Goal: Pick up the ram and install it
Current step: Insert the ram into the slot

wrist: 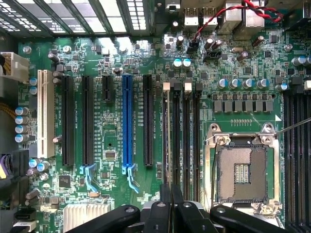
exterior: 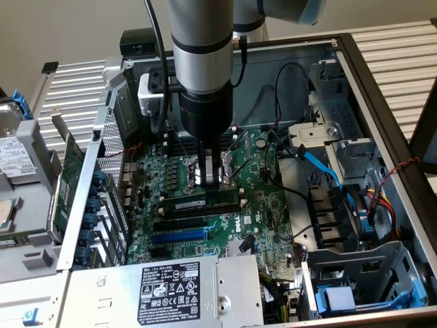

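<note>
The ram (exterior: 201, 203) is a thin green stick with a white label. It stands in the memory slot closest to the expansion slots, level with the motherboard (exterior: 266, 205). In the wrist view the ram (wrist: 168, 141) shows edge-on in that slot and runs under my fingers. My gripper (exterior: 210, 183) hangs straight down inside the computer case, directly over the stick's top edge, in front of the CPU socket (wrist: 241, 172). Seen from the wrist, the gripper (wrist: 171, 194) has its two black fingers drawn close together. Whether they touch the stick I cannot tell.
Black expansion slots and a blue slot (wrist: 127, 121) lie beside the memory slots. A power supply (exterior: 171, 287) sits at the exterior view's bottom, a drive cage (exterior: 355, 273) at its right. A blue cable (exterior: 321, 164) runs beside the board, and black wires cross it. A green card (exterior: 68, 178) leans at the left.
</note>
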